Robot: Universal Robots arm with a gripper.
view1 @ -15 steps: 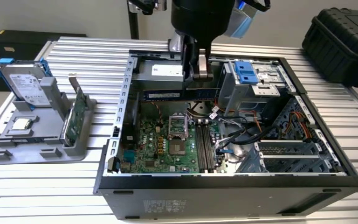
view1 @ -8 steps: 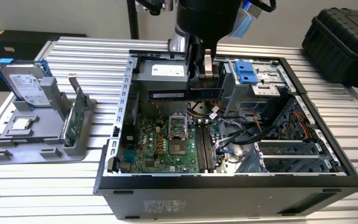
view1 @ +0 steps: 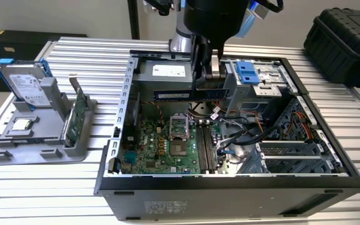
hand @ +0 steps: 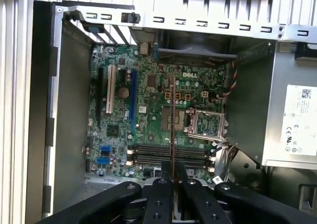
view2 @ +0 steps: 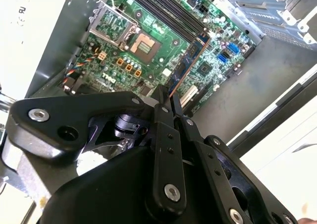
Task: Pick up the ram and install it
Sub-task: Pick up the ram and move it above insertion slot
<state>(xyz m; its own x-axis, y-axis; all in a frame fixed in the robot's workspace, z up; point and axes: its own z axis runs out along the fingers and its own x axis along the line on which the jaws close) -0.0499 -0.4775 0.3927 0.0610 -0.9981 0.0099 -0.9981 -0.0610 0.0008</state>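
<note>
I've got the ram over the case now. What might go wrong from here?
1. The ram hangs crosswise to the slots; lowered like this, it would likely hit the board rather than seat.
2. The gripper pinches the ram near its middle, but it may still tilt or slip.
3. Loose cables beside the slots could snag it.

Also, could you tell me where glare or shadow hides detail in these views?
In the second wrist view, glare washes out the pale panel beside the motherboard; in the first wrist view, the case wall lies in shadow; in the exterior view, light is even over the ram in the pincer.
</note>
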